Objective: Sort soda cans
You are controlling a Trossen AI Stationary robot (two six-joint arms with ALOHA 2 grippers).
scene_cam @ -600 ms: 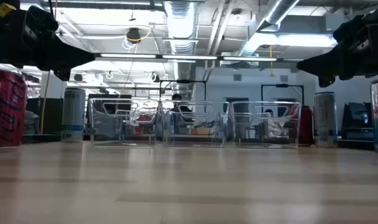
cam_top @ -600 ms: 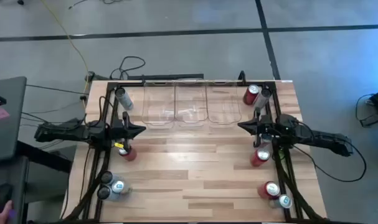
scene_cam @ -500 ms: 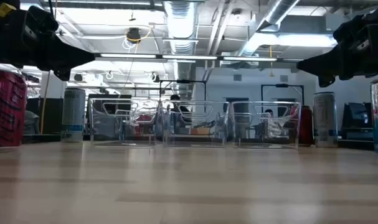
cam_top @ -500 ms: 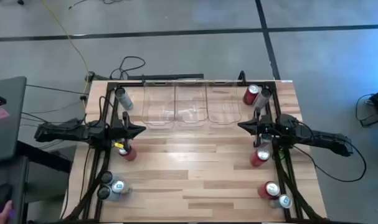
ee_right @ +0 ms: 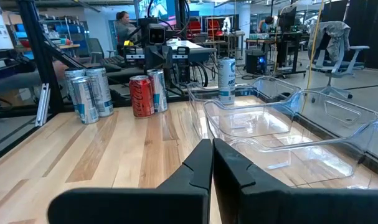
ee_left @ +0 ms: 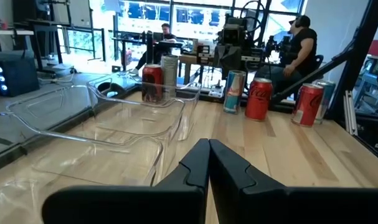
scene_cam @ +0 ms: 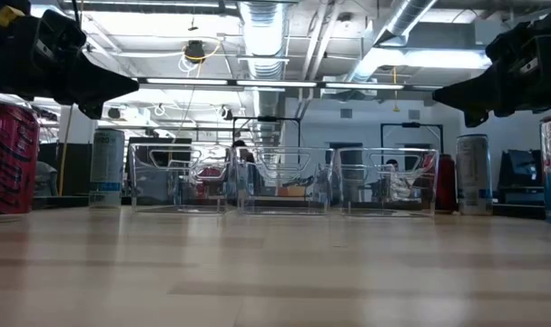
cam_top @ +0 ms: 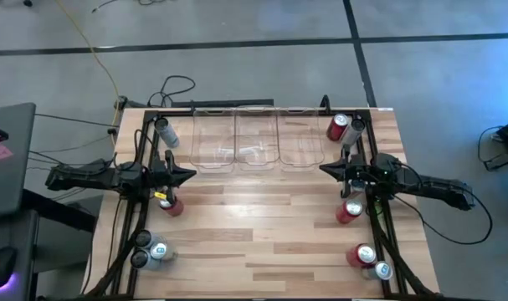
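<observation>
Soda cans stand along both side edges of the wooden table. On the left are a silver can (cam_top: 164, 132), a red can (cam_top: 171, 204) and a dark and silver cluster (cam_top: 149, 250). On the right are a red can (cam_top: 338, 127) at the far corner, a red can (cam_top: 348, 211), and a red can (cam_top: 362, 254) beside a silver-blue one (cam_top: 382, 269). My left gripper (cam_top: 191, 174) hovers shut above the table's left part, pointing toward the middle. My right gripper (cam_top: 323, 170) hovers shut on the right, facing it. Neither touches a can.
Three clear plastic bins (cam_top: 256, 142) sit side by side at the table's far edge, between the two arms. Bare wood (cam_top: 254, 226) fills the middle and near part. The arms' black frame rails (cam_top: 379, 226) run along both side edges. People sit in the room beyond.
</observation>
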